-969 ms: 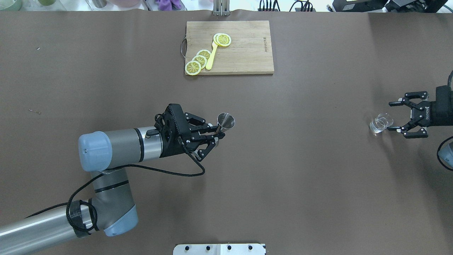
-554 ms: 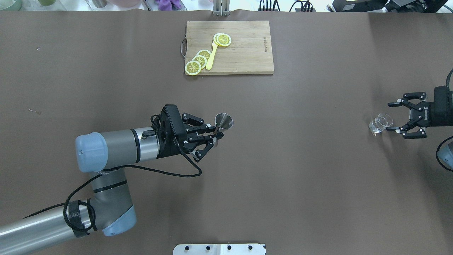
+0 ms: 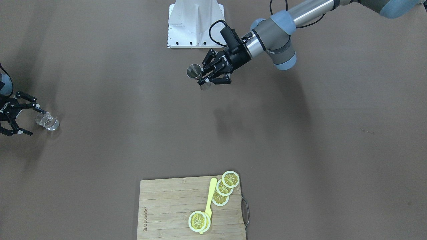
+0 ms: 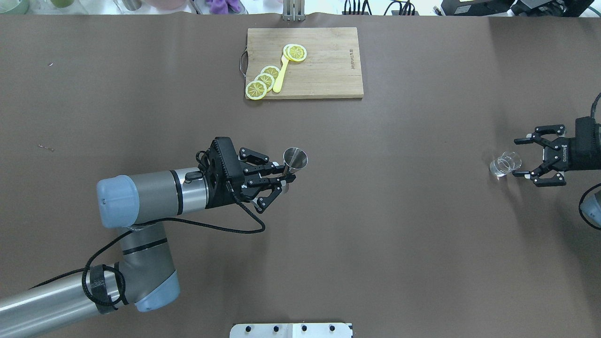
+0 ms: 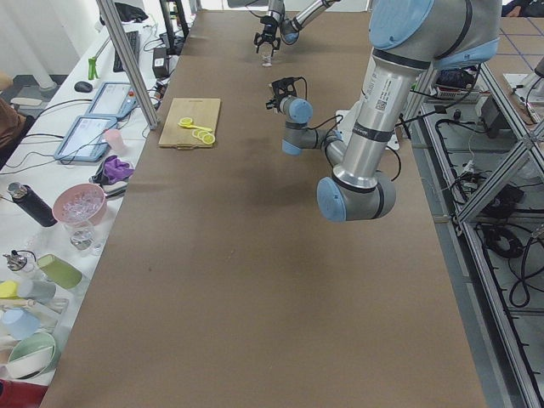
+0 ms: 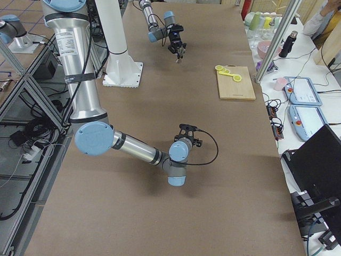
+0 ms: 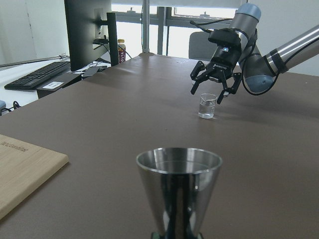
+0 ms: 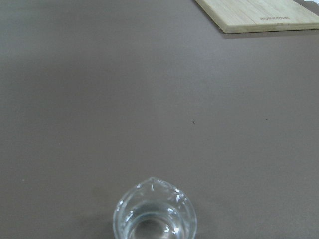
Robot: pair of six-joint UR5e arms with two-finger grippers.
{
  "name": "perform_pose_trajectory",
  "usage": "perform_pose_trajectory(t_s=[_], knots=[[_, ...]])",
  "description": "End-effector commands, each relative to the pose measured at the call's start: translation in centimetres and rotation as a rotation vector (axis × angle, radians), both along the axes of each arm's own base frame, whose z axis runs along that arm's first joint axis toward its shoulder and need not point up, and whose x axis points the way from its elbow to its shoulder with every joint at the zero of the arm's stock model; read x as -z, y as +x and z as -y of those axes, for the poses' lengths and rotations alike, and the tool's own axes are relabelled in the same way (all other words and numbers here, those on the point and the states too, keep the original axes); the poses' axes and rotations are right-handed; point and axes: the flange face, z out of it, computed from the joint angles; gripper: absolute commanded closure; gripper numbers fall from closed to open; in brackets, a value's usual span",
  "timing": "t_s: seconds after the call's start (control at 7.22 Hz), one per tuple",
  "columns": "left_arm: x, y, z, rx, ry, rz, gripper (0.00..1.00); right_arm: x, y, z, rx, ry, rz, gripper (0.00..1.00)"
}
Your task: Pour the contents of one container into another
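Note:
My left gripper point(image 4: 287, 177) is shut on the narrow waist of a steel jigger point(image 4: 296, 158), holding it upright above the table's middle. The jigger point(image 7: 178, 191) fills the bottom of the left wrist view, and the front view shows it point(image 3: 194, 71) beside that gripper point(image 3: 204, 81). A small clear glass point(image 4: 504, 163) stands on the table at far right, with a little clear liquid visible in it point(image 8: 155, 214). My right gripper point(image 4: 516, 157) is open, its fingertips straddling the glass's right side without holding it. The front view shows the glass point(image 3: 47, 121) by that gripper point(image 3: 37, 122).
A wooden cutting board point(image 4: 328, 70) lies at the far centre with lemon slices point(image 4: 263, 80) and a yellow utensil point(image 4: 281, 75) on it. The robot's white base plate point(image 3: 195, 23) sits at the near edge. Cups and clutter line the far side beyond the table.
My left arm has risen slightly, carrying the jigger with it. The right gripper has drifted a little left and toward the robot; the glass has stayed put.

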Motion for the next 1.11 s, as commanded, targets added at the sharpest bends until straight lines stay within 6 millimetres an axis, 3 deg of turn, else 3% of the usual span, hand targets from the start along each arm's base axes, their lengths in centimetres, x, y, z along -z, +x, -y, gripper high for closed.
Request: perform_pose_trajectory(t_s=[0.0,0.97], knots=[[0.0,-0.2,0.0,0.002,0.005,-0.012,1.0,0.0,-0.4,-0.2,0.004,-0.021,0.006,0.08],[-2.3,-0.5,-0.4,-0.003,0.005,-0.011,1.0,0.3,-1.6,-0.3,0.004,-0.078,0.018,0.1]])
